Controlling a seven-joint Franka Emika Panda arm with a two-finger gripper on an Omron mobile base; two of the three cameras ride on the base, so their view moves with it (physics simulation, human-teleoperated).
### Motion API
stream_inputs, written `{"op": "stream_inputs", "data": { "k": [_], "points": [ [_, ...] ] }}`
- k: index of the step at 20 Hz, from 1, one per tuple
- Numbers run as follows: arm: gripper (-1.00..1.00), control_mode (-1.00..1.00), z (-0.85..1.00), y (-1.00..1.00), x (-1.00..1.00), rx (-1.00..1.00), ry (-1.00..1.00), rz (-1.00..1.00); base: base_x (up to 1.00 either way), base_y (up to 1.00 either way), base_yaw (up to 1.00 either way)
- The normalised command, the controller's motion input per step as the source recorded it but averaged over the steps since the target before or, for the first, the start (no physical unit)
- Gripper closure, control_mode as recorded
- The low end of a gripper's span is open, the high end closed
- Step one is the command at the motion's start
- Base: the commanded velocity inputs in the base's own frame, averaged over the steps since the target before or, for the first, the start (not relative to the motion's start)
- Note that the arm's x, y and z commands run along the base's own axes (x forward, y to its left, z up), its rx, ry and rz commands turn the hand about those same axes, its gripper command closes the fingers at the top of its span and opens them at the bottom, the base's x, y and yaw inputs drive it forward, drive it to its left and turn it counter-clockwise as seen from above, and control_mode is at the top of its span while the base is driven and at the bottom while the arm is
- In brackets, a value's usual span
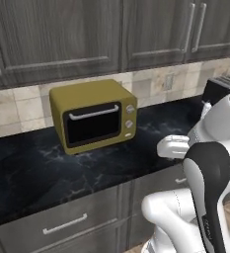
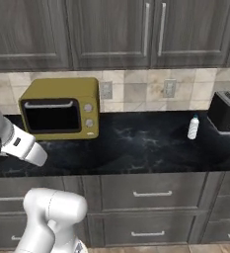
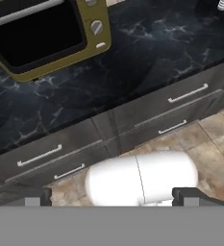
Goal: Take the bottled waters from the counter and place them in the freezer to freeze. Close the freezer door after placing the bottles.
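The end effector [image 3: 111,197] hung wide open and empty above the floor in front of the grey drawers [image 3: 132,125]. Beyond them, on the black bench [image 2: 136,143], a yellow toaster oven [image 2: 62,108] sat toward the back left. One water bottle [image 2: 193,127] stood upright toward the back right, just beside a black toaster [image 2: 227,112].
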Motion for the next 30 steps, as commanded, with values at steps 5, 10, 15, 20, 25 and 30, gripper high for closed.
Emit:
{"op": "stream_inputs", "data": {
  "k": [5,10,15,20,25,30],
  "points": [
    [-1.00,1.00,0.00,0.00,0.00,0.00,0.00,0.00,0.68,-0.12,0.03],
    [-1.00,1.00,0.00,0.00,0.00,0.00,0.00,0.00,0.58,-0.29,0.06],
    [-1.00,1.00,0.00,0.00,0.00,0.00,0.00,0.00,0.30,-0.63,0.21],
    [-1.00,1.00,0.00,0.00,0.00,0.00,0.00,0.00,0.23,-0.80,0.23],
    [-1.00,1.00,0.00,0.00,0.00,0.00,0.00,0.00,0.26,-0.88,0.20],
    [-1.00,1.00,0.00,0.00,0.00,0.00,0.00,0.00,0.22,-0.78,0.13]
  ]
}}
